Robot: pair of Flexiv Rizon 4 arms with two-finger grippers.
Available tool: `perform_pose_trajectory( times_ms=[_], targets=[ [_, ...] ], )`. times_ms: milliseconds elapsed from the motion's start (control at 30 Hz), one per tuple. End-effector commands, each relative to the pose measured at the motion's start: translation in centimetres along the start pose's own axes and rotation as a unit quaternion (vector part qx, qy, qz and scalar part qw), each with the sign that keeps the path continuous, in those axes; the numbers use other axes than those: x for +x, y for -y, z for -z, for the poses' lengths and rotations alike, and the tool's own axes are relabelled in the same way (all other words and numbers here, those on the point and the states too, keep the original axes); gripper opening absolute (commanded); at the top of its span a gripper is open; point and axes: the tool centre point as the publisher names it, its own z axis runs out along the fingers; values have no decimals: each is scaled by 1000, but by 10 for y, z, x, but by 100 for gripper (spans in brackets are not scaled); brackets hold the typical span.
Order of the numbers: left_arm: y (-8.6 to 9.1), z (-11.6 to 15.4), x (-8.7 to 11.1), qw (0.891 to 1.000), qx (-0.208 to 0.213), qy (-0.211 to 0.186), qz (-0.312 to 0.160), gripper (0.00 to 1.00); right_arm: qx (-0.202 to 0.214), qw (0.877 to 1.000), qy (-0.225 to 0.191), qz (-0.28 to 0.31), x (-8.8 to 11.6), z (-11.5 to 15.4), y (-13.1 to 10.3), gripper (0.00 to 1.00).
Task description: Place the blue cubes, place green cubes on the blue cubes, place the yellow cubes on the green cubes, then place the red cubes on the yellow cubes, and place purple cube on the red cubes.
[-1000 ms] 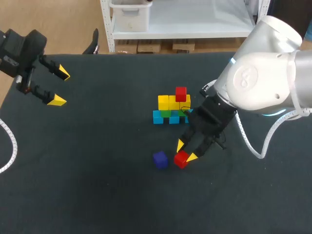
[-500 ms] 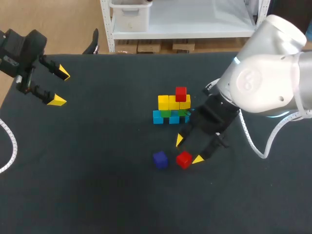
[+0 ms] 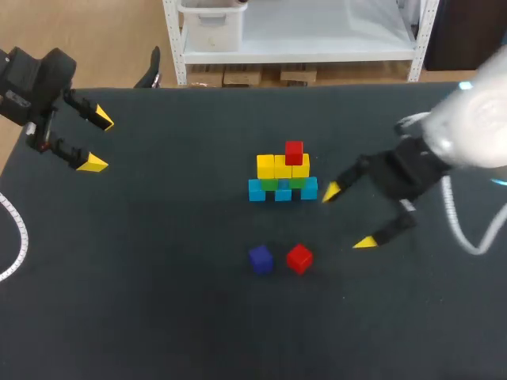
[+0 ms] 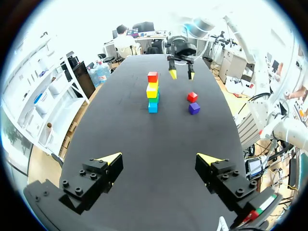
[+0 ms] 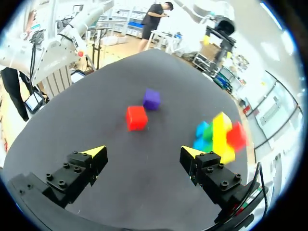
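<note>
One red cube [image 3: 294,152] is sitting on the yellow cubes [image 3: 274,166]; the other red cube [image 3: 299,258] and the purple cube [image 3: 260,259] are lying loose on the desk [image 3: 158,301] nearer me (both unplaced). My right tool [image 3: 347,218] is hanging released right of them, and my left tool [image 3: 98,142] is hanging released far left.
</note>
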Motion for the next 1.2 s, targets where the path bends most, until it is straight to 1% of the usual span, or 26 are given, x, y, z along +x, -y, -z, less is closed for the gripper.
perform_pose_trajectory(
  times_ms=[33, 200, 267, 333, 400, 500, 600, 667, 700, 733, 767, 800, 833, 867, 933, 967, 1033, 1200],
  targets=[
    [0, 0, 1, 1000, -1, 2, -2, 100, 41, 999, 6, -12, 27, 51, -20, 100],
    [0, 0, 1, 1000, -1, 2, -2, 100, 86, 995, 1, -58, 64, 89, -33, 100],
    [0, 0, 1, 1000, -1, 2, -2, 100, 107, 991, 7, -85, 80, 101, -38, 100],
    [0, 0, 1, 1000, -1, 2, -2, 100, 127, 986, 20, -108, 93, 113, -43, 100],
    [0, 0, 1, 1000, -1, 2, -2, 100, 139, 983, 31, -120, 103, 122, -47, 100],
    [0, 0, 1, 1000, -1, 2, -2, 100, 148, 980, 35, -127, 115, 136, -52, 100],
    [0, 0, 1, 1000, -1, 2, -2, 100, 148, 978, 58, -135, 122, 149, -56, 100],
    [0, 0, 1, 1000, -1, 2, -2, 100, 134, 980, 66, -131, 127, 156, -58, 100],
    [0, 0, 1, 1000, -1, 2, -2, 100, 129, 981, 67, -129, 128, 158, -58, 100],
    [0, 0, 1, 1000, -1, 2, -2, 100, 109, 984, 61, -130, 130, 160, -59, 100],
    [0, 0, 1, 1000, -1, 2, -2, 100, 114, 983, 64, -127, 132, 162, -61, 100],
    [0, 0, 1, 1000, -1, 2, -2, 100, 106, 984, 67, -128, 134, 165, -62, 100],
    [0, 0, 1, 1000, -1, 2, -2, 100, 87, 986, 58, -131, 137, 167, -63, 100],
    [0, 0, 1, 1000, -1, 2, -2, 100, 95, 985, 60, -129, 140, 170, -64, 100],
    [0, 0, 1, 1000, -1, 2, -2, 100, 84, 986, 52, -137, 146, 173, -67, 100],
    [0, 0, 1, 1000, -1, 2, -2, 100, 90, 985, 54, -138, 149, 176, -68, 100],
    [0, 0, 1, 1000, -1, 2, -2, 100, 87, 985, 50, -140, 154, 179, -70, 100],
    [0, 0, 1, 1000, -1, 2, -2, 100, 86, 986, 56, -135, 159, 186, -71, 100]
  ],
)
